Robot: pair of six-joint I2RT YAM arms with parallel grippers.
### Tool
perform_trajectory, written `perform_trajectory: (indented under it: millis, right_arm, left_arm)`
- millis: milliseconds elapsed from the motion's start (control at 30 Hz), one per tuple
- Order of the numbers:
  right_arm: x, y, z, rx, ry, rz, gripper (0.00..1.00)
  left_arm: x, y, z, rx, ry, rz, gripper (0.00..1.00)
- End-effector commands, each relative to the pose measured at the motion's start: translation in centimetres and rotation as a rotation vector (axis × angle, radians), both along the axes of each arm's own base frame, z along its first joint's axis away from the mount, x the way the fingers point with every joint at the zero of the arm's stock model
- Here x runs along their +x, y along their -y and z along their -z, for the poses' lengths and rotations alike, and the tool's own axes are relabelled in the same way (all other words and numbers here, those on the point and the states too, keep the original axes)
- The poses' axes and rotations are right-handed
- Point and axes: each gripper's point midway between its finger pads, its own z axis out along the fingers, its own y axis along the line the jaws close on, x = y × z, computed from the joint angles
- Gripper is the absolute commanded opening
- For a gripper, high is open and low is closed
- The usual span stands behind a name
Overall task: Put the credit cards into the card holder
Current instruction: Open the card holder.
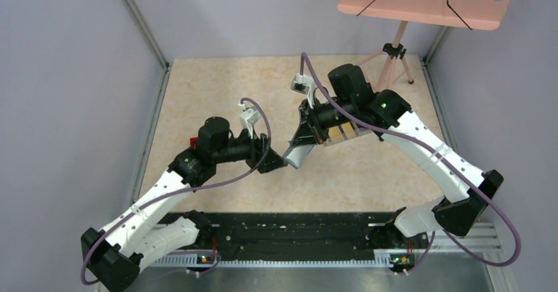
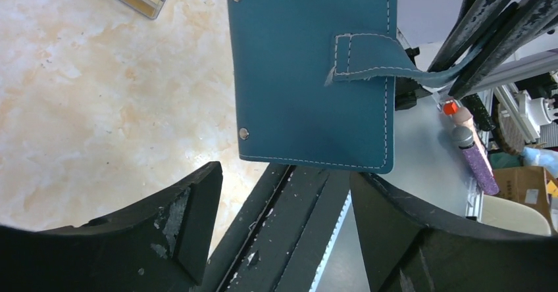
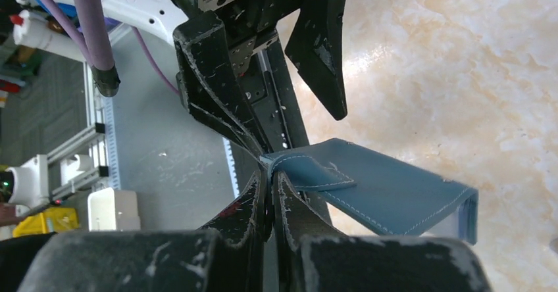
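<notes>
Two arms faced each other over the pale table (image 1: 217,95) at centre frame, the teal card holder (image 1: 299,152) hanging folded in the air between them. Right jaws were clenched on its strap tab (image 3: 316,173). Left jaws stood released just short of the cover's edge, grasping nothing. Gold-yellow credit cards (image 1: 341,133) lay right of centre, beneath the right arm (image 1: 421,144). Opening the holder looked to be the step in hand. Next, the left jaws would likely need to grip one cover and spread it.

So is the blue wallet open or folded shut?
Folded, not spread. The card holder shows only its outer cover, doubled over at one edge; the right gripper pinches its strap.
</notes>
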Motion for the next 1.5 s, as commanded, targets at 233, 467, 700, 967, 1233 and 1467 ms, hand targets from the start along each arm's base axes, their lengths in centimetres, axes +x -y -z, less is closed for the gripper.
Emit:
perform_trajectory:
  millis: [233, 467, 700, 967, 1233, 1467]
  right_arm:
    - [1.9, -0.3, -1.9, 0.028, -0.099, 0.153, 0.00]
    - [1.9, -0.5, -2.1, 0.037, -0.137, 0.154, 0.00]
    - [1.3, -1.0, -3.5, 0.102, -0.197, 0.119, 0.00]
    - [-0.2, -1.4, -3.7, 0.141, -0.272, 0.031, 0.00]
    - [-1.3, -1.5, -3.3, 0.163, -0.315, -0.037, 0.00]
    - [-2.0, -1.2, -2.8, 0.170, -0.336, -0.099, 0.00]
  left_arm:
    - [0.4, -1.2, -5.7, -0.165, 0.238, -0.098, 0.92]
    - [-0.2, -1.6, -5.4, -0.165, 0.270, -0.090, 0.92]
    - [-0.1, -0.8, -4.2, -0.153, 0.231, -0.059, 0.87]
    - [0.7, -1.0, -3.1, -0.134, 0.263, -0.087, 0.83]
    - [1.2, -1.5, -2.7, -0.119, 0.286, -0.128, 0.88]
    - [0.8, -2.6, -2.6, -0.077, 0.364, -0.129, 0.91]
